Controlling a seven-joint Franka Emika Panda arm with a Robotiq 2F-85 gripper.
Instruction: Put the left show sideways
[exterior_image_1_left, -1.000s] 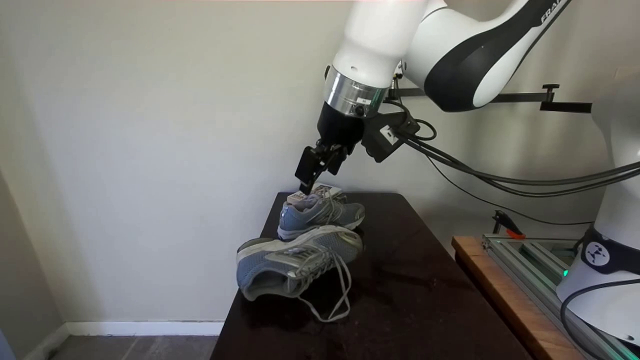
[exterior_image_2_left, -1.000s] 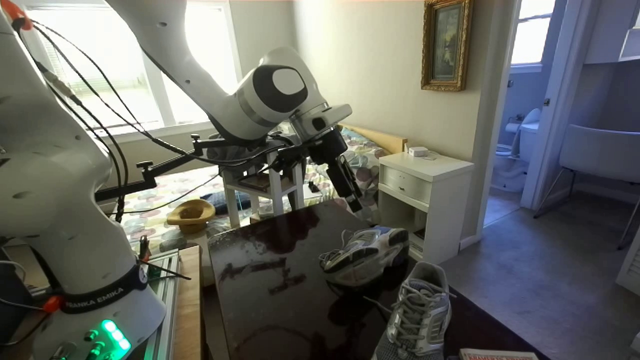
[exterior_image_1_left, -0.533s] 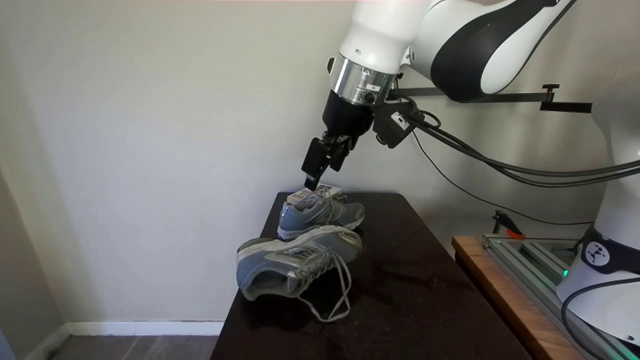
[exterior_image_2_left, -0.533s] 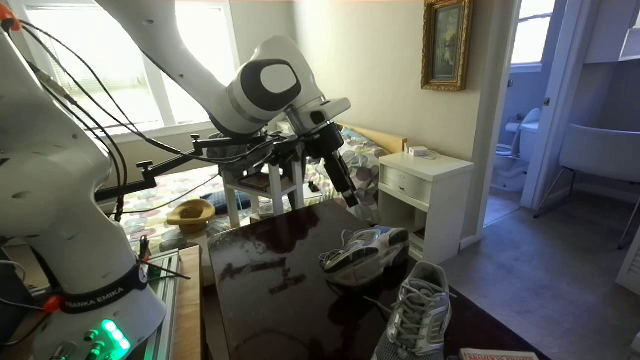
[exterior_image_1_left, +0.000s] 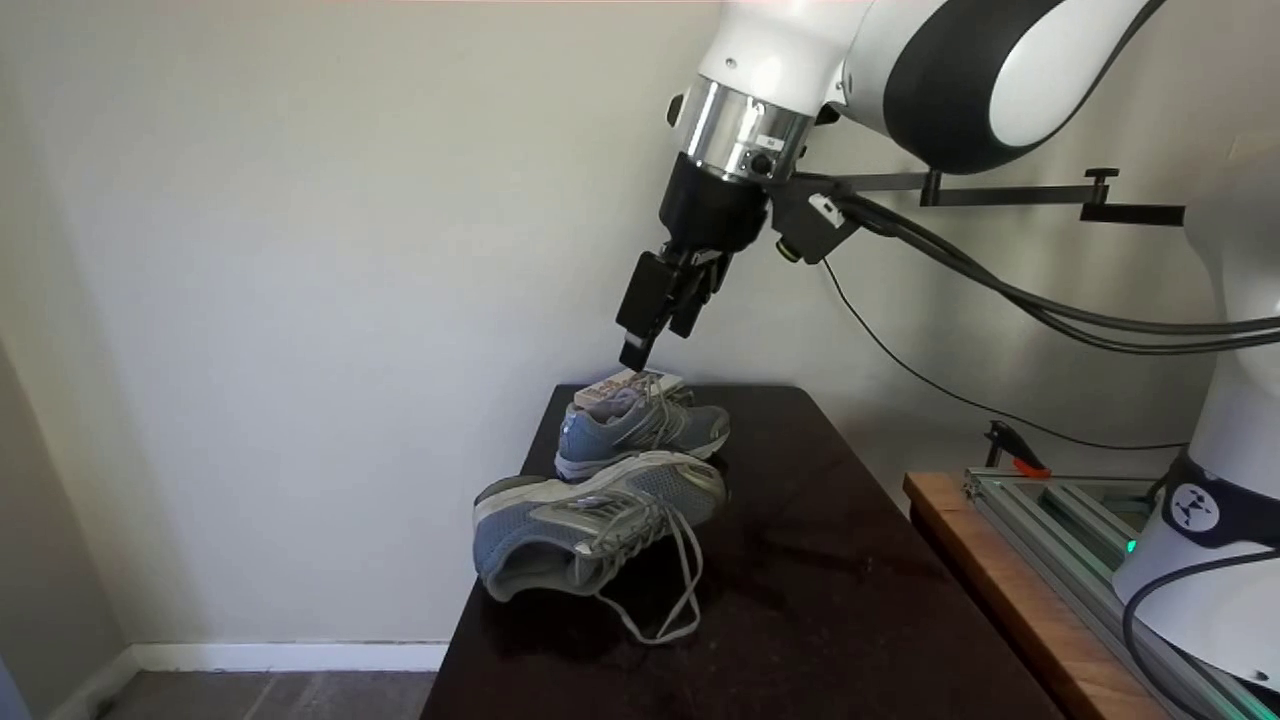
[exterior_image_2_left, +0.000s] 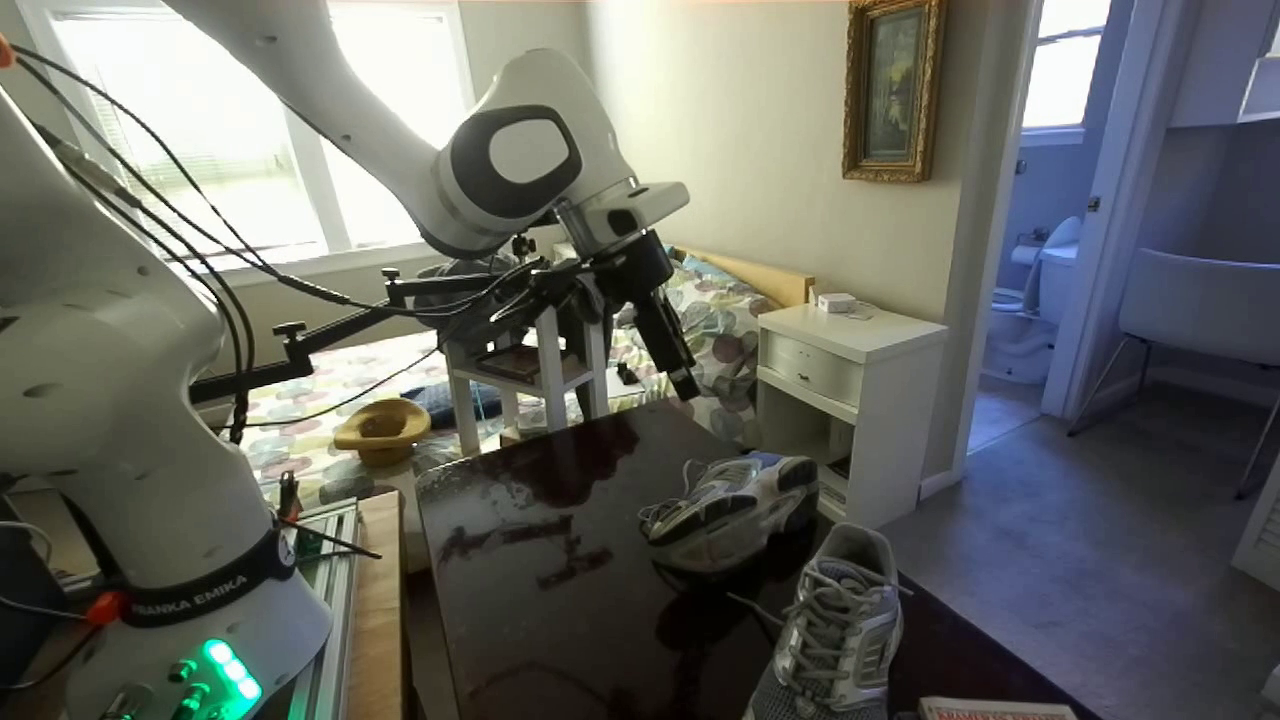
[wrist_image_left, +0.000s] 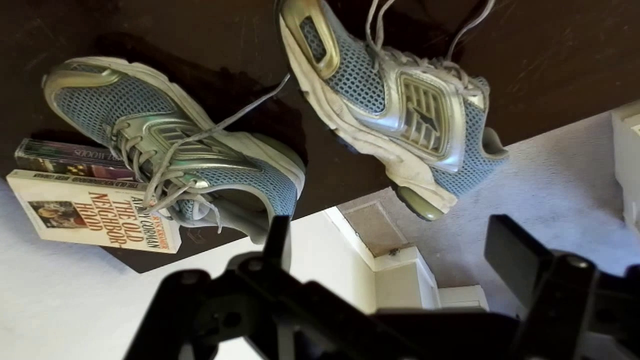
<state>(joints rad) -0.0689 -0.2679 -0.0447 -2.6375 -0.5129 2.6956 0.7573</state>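
The dark table (exterior_image_1_left: 860, 620) is well below the gripper (wrist_image_left: 389, 220), which is wide with nothing in it, maybe because the tipping is done. Lower than it, the sideways running shoe (wrist_image_left: 400, 110) (the left one, I think) lies on its side, likely since the job asks that. The upright running shoe (wrist_image_left: 215, 150), also lower, stands near and could block the way. Beside that is the paperback "The Old Neighborhood" (wrist_image_left: 95, 212). A loose lace (wrist_image_left: 245, 111) might snag.

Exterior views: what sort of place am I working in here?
Most likely a bedroom in a home. An exterior view shows a bed, a white nightstand near it and, farther back, a toilet.
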